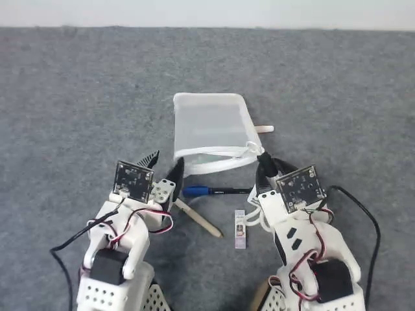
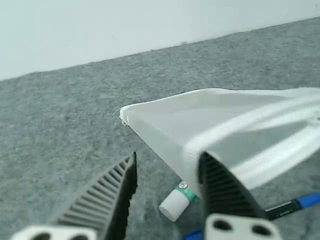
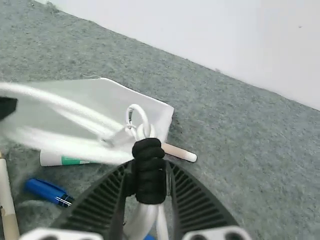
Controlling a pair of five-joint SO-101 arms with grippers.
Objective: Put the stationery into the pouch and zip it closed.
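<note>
The pouch (image 1: 207,129) is lying in the middle of the grey worktop (image 1: 71,97). It is a white, see-through mesh bag, and its mouth is facing the arms and gaping a little, with the white zip band curling along the rim. The right pincer (image 1: 262,163) is pinching a black knot (image 3: 148,172) on the white cord (image 3: 136,120), which is running to the zip pull at the pouch's near right corner. Its jaws are pressing on the knot from both sides. The left pincer (image 1: 163,167) is hanging spread wide just beside the pouch's near left corner. One finger (image 2: 222,192) is standing in front of the rim, though whether it is touching the mesh cannot be told.

A blue pen (image 1: 214,191) is lying across the worktop between the two pincers, just in front of the mouth. A tan pen (image 1: 198,217) is lying slanted near the left arm, and a small white piece (image 1: 240,229) is sitting near the right arm, apart from both pens. A white tube (image 2: 177,201) with a green band is resting at the mouth, under the lifted rim. A beige stick (image 1: 264,128) is poking out past the pouch's right edge
</note>
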